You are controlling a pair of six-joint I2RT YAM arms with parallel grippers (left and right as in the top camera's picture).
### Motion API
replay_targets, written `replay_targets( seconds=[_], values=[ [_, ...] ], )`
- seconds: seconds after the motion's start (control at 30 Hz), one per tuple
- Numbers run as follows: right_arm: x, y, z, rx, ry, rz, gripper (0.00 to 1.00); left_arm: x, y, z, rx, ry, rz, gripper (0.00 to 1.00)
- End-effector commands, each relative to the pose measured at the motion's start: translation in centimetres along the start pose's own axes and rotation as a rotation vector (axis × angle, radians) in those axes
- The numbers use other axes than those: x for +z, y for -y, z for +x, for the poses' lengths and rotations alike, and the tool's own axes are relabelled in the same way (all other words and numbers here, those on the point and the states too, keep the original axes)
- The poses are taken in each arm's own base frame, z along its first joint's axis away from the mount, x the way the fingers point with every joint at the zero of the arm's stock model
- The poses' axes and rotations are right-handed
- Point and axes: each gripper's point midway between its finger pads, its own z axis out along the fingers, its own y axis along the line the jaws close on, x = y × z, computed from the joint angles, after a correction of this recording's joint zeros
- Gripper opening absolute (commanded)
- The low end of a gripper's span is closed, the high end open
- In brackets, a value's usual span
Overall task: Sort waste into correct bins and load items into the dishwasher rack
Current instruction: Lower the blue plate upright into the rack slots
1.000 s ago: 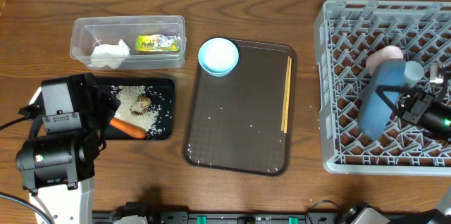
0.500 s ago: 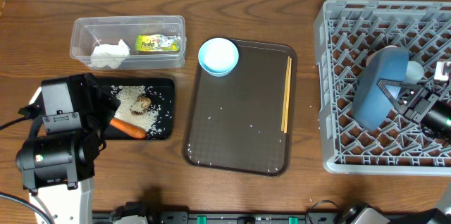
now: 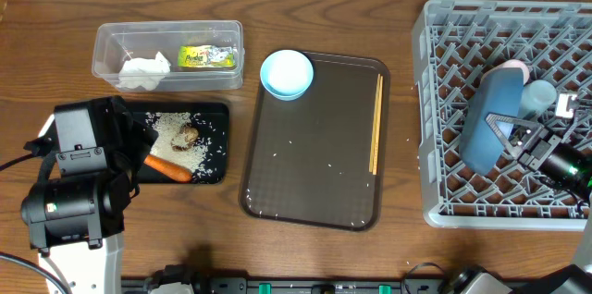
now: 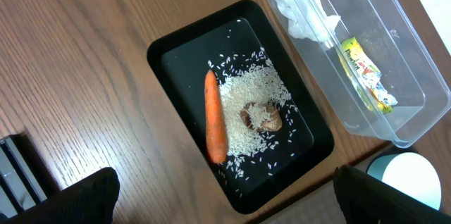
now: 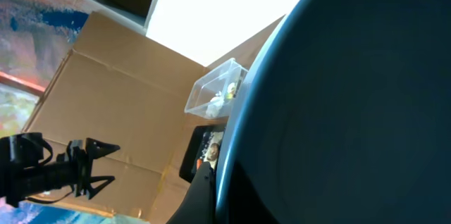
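Nearest, the left gripper (image 4: 227,208) hangs empty, jaws wide apart, above the shallow black rectangular tray (image 4: 163,49), the food bin where the orange carrot (image 4: 215,124), small brown food lump (image 4: 262,118) and loose white rice grains (image 4: 243,97) lie. Opposite, the right gripper (image 3: 524,142) is closed on the rim of the large round blue plate (image 3: 487,120), standing it on edge in the large grey plastic dishwasher rack (image 3: 433,100), I judge so the pegs can prop it; a whitish-pink cup (image 3: 514,68) and a pale-blue cup (image 3: 539,98) sit just behind. Thin wooden chopsticks (image 3: 376,123) lie on the dark-brown serving tray (image 3: 314,165), the small pale-blue bowl (image 3: 287,73) at its far corner, both not yet loaded. Farthest, the clear plastic rectangular tub (image 3: 166,26) holds the crumpled white tissue (image 3: 141,70) and green-yellow wrapper (image 3: 207,56), apart from the food.
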Motion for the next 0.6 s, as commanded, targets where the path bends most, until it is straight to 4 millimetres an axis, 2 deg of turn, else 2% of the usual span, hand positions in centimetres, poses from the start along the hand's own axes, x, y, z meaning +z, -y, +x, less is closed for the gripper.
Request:
replay_targets(
  seconds=[0.0,0.13,0.27,0.4,0.57],
  values=[
    [-0.2,1.4,0.4,0.074,-0.022,0.083,0.01,-0.1,-0.3,-0.3,-0.005,0.016,-0.014,0.98],
    [-1.1,3.4,0.0,0.099,-0.060,0.280,0.01,-0.1,-0.3,-0.3,-0.005,0.016,-0.014,0.98],
    [-2.5,3.9,-0.9,0.098,-0.050,0.445,0.01,-0.1,-0.3,-0.3,-0.005,0.016,-0.014,0.98],
    [-5.5,5.1,-1.3,0.135,0.001,0.724,0.01,-0.1,-0.3,-0.3,-0.005,0.016,-0.014,0.98],
    [-8.4,6.1,-0.1,0.200,0.031,0.945,0.01,-0.1,-0.3,-0.3,-0.005,0.016,-0.014,0.98]
  ],
)
